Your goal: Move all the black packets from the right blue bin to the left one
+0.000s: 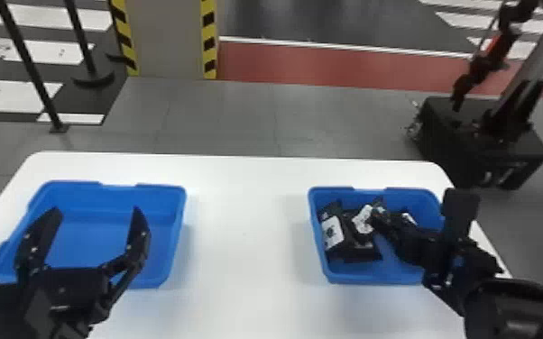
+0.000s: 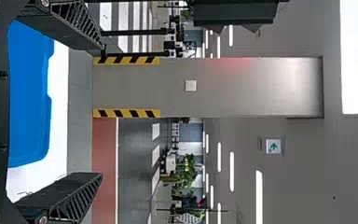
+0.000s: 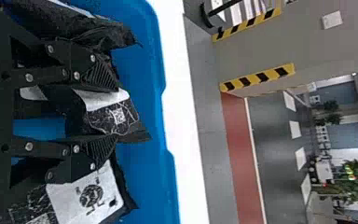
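Observation:
In the head view my left gripper (image 1: 96,211) is over the left blue bin (image 1: 103,216), its fingers wide apart with nothing between them. The left wrist view has this gripper (image 2: 100,111) with its two fingers apart. My right gripper (image 1: 378,217) reaches into the right blue bin (image 1: 361,276). Several black packets (image 1: 357,253) with white labels lie heaped at that bin's left side. In the right wrist view my right gripper (image 3: 115,113) is closing on a black packet (image 3: 114,116); other packets (image 3: 91,193) lie on either side, partly hidden by the fingers.
Both bins stand on a white table (image 1: 243,234), with a wide strip of tabletop between them. Beyond the table's far edge are a pillar (image 1: 171,38) with striped corners and, on the right, another machine with a black base (image 1: 478,139).

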{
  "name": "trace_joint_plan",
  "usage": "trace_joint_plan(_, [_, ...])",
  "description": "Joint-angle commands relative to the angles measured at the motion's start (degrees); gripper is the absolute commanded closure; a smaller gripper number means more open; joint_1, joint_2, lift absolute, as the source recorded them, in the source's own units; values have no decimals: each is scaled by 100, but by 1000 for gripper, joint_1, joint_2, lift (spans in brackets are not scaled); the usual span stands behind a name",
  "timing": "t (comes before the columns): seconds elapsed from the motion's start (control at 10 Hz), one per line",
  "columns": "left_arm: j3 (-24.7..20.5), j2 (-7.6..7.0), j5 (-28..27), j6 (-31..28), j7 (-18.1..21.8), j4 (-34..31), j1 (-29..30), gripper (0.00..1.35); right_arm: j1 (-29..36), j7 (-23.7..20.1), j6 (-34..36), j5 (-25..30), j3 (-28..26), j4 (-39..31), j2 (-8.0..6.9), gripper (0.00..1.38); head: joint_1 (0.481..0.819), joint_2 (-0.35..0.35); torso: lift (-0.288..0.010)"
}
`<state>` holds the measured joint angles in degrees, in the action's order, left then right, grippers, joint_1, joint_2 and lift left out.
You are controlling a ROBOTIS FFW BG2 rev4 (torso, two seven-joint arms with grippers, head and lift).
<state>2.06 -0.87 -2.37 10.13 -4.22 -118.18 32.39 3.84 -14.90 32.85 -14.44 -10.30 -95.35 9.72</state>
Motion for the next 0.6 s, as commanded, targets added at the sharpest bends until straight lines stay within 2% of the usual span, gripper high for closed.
trace_joint_plan(0.0, [-3, 7, 0, 0, 0, -1, 9, 48, 192, 40, -247, -85, -7, -189, -32, 1179, 695, -101, -110])
trace_joint_plan(0.4, [-3, 7, 193, 183, 0, 13, -5, 51, 1064, 418, -669, -428, -16, -1441, -67, 1179, 695, -93, -110])
trace_joint_plan(0.5, [14, 7, 281, 267, 0, 13, -5, 51, 1303, 532, -880, -481, -33, -1849, -120, 1179, 695, -90, -110])
